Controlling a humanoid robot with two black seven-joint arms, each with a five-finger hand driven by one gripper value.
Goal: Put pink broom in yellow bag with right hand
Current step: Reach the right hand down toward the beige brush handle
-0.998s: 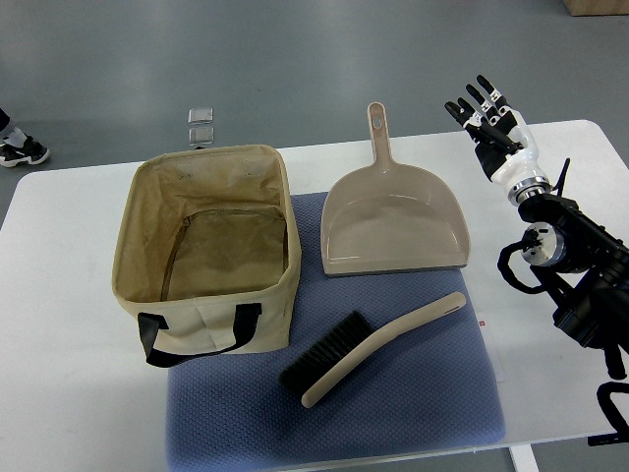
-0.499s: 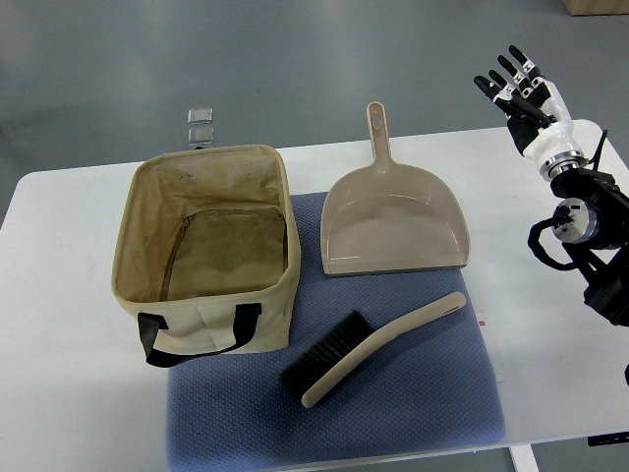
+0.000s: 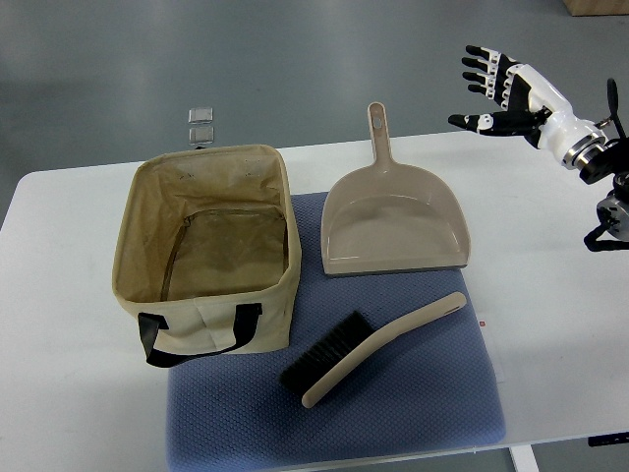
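Beige plastic and black bristles mark the hand broom (image 3: 378,346) you are after, though the task calls it pink; it lies diagonally on the blue-grey mat (image 3: 432,403), brush end toward the bag and handle tip pointing up to the right, untouched. Your right hand (image 3: 506,90) hovers high over the far right edge of the white table (image 3: 550,256), fingers spread and holding nothing, well apart from the broom, so you are only at the approach stage. The left hand is out of view. Next you need to bring the hand down and toward you to the handle, turn the palm over it and close around the mid-handle, where it stands clear of the bristles. The tan fabric bag (image 3: 204,251) sits open just left of the brush end, its mouth unobstructed and its black strap (image 3: 197,334) hanging on the near wall. Between your hand and the broom lies the matching dustpan (image 3: 393,221); pass above it. The bag's soft rim may fold if the broom catches it.
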